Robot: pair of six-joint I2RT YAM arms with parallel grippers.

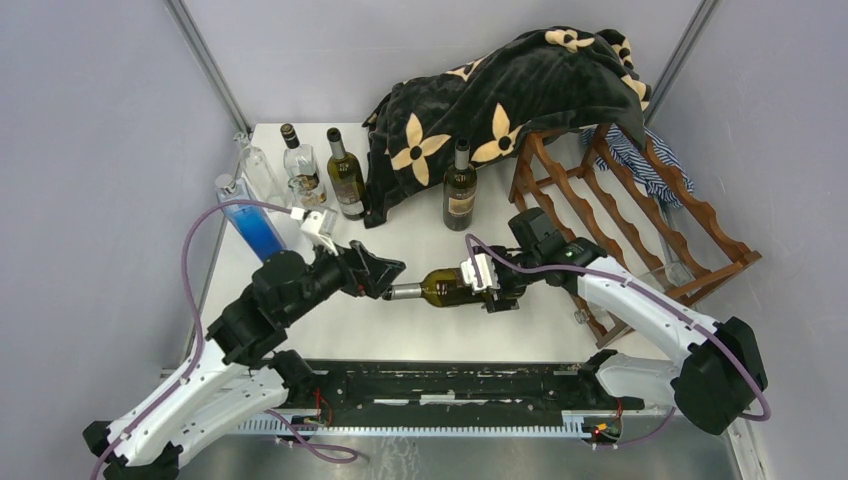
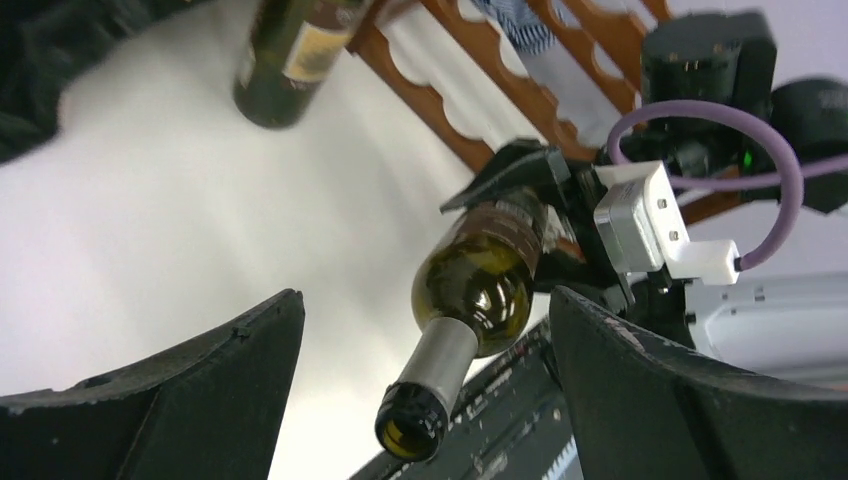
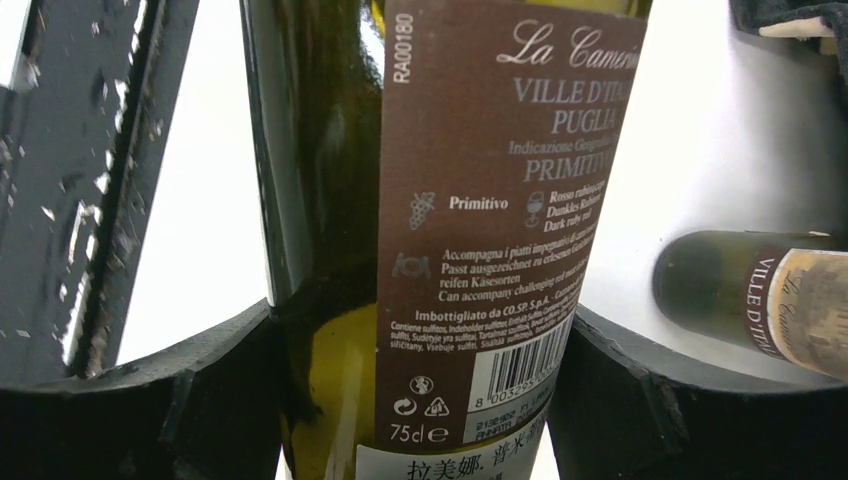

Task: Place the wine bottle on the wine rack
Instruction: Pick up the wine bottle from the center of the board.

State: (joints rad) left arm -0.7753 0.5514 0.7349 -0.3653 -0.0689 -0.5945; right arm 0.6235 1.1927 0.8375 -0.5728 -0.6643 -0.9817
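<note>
1. At the far left, a cluster of spare bottles (image 1: 345,175) stands upright. We judge them parked there to keep them out of the arms' way.
2. The left gripper (image 1: 388,280) has its jaws spread wide, above the neck and not yet around it. We judge that it carries none of the weight.
3. The wine bottle (image 1: 445,288) lies horizontal in the near middle and seems to be lifted off the table (image 1: 420,335). Its neck points left below that open gap and its base points right. We judge this lying pose suits the rack's scalloped cradles.
4. The right gripper (image 1: 490,290) is clamped around the labelled body, its 2 fingers pressing opposite sides. Holding the wide part keeps the bottle level, so we take this arm as the only carrier.
5. The wine rack (image 1: 722,240) sits at the far right with a flowered blanket (image 1: 480,90) draped over its far end. The bottle is left of and nearer than the rack, apart from every rail, so it is not yet placed.
</note>
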